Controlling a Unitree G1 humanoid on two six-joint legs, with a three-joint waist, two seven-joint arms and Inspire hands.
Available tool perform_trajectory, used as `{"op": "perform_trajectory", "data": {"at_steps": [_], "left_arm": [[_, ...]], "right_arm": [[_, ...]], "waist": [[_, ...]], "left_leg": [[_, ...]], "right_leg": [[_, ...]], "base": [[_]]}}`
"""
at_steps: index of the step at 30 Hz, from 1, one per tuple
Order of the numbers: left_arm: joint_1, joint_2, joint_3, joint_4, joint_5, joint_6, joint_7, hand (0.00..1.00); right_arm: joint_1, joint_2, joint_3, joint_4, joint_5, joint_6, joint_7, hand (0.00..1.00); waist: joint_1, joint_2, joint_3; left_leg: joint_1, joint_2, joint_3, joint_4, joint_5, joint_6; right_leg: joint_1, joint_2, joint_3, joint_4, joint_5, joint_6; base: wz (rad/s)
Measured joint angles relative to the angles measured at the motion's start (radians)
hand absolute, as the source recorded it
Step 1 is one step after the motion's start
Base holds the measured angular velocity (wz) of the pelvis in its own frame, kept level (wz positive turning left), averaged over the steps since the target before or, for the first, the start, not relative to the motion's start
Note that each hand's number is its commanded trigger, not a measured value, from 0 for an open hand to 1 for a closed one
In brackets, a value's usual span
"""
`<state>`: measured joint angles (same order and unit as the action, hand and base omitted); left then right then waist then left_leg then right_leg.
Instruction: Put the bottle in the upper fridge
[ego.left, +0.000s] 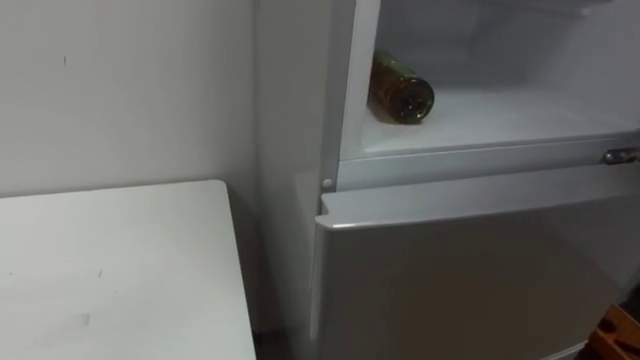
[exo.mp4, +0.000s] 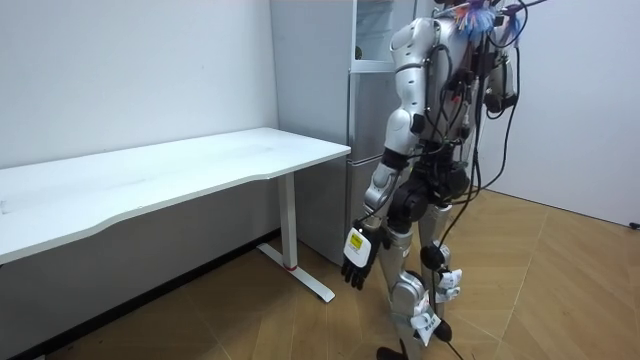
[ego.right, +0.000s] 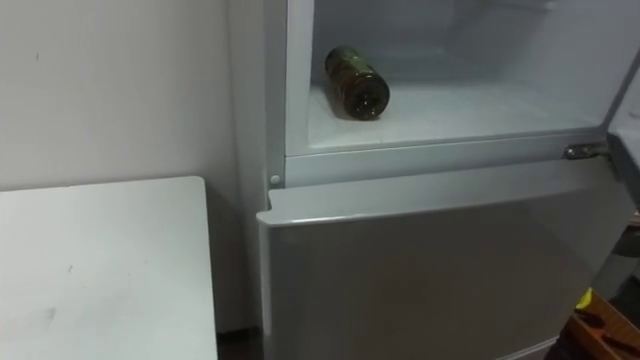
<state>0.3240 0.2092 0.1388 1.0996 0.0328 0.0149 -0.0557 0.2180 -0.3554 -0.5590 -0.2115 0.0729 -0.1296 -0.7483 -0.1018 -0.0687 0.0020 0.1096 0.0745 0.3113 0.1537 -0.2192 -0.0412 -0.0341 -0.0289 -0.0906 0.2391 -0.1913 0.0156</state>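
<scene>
A dark green glass bottle (ego.left: 402, 88) lies on its side on the white floor of the open upper fridge compartment (ego.left: 510, 118), near its left wall, base towards me. It also lies at the left of the compartment in the right eye view (ego.right: 357, 82). Nothing touches it. In the room view I stand upright facing the fridge (exo.mp4: 362, 150). My left hand (exo.mp4: 358, 262) hangs low beside my thigh, fingers relaxed and holding nothing. My right arm (exo.mp4: 503, 85) is raised at chest height on the room view's right.
The shut lower fridge door (ego.left: 470, 270) is directly below the compartment, with a metal hinge (ego.left: 620, 156) at its upper right. A white table (ego.left: 120, 270) stands to the left of the fridge against the wall. The floor is wood.
</scene>
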Motion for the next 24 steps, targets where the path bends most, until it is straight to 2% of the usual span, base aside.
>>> {"op": "perform_trajectory", "data": {"at_steps": [10,18,24], "left_arm": [[-0.001,-0.001,-0.004,0.001,0.006,0.000,0.000,0.00],[-0.005,-0.001,-0.006,0.002,0.017,0.001,-0.008,0.00],[-0.010,-0.001,-0.020,0.006,0.017,0.001,-0.016,0.00]], "right_arm": [[-0.004,0.000,0.030,-0.018,0.000,-0.003,0.059,0.00],[-0.005,0.000,0.071,-0.065,-0.001,-0.001,0.104,0.00],[-0.022,0.000,0.106,-0.078,-0.001,-0.001,0.126,0.00]], "waist": [[0.019,-0.002,-0.0008],[0.028,0.005,-0.0026],[0.029,0.007,0.0009]], "left_leg": [[0.000,0.001,0.000,-0.001,0.000,0.000],[0.002,0.001,0.000,0.000,0.000,0.000],[0.004,0.001,-0.001,0.000,0.000,0.000]], "right_leg": [[-0.001,0.001,0.000,0.001,0.001,-0.001],[0.001,0.001,0.000,0.003,0.002,-0.002],[0.003,0.000,0.000,0.005,0.002,-0.002]], "base": [[0.00],[0.00],[0.00]]}}
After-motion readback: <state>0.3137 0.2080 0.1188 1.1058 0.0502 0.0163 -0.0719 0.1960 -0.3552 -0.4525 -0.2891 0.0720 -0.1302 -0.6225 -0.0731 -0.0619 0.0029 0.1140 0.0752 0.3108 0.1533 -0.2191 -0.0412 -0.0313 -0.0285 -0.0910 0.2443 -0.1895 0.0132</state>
